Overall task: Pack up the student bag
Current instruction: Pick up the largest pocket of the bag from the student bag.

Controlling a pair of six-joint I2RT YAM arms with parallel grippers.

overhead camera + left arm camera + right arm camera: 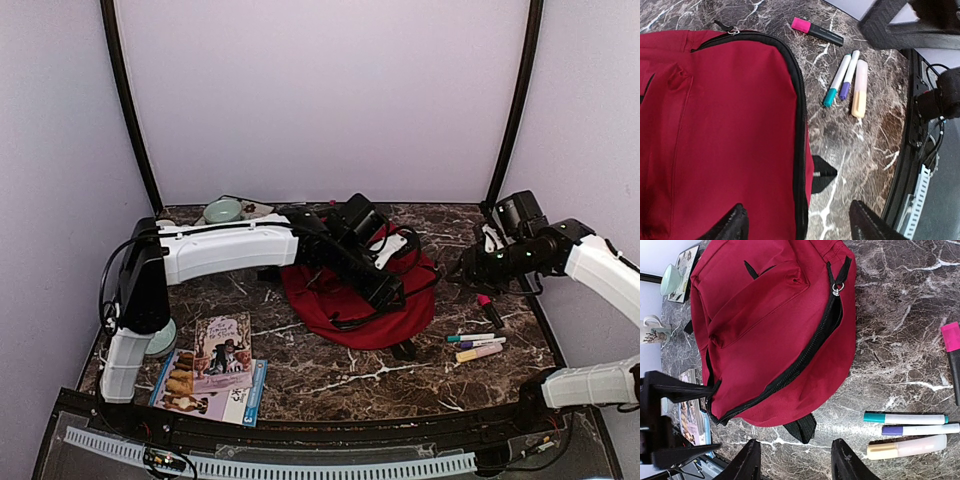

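Inspected a dark marbled tabletop [330, 375] within pale purple walls. Found the student bag [362, 312] lying flat near centre, partly beneath the left arm, main zipper [810, 347] undone along its visible run. Noted the left tool [800, 220] above the bag's edge, fingers apart, gripping nothing. Noted the right tool [795, 460] likewise apart and empty, above the bag's edge. Counted 4 pens outside the bag, near its side: teal marker [905, 418], purple marker [920, 430], pale highlighter [907, 447], pink highlighter [952, 347]. Logged books [215, 375] at the near left, also unpacked. Could not see inside the bag. Judged packing barely begun: spreading the opening and loading all left to do.
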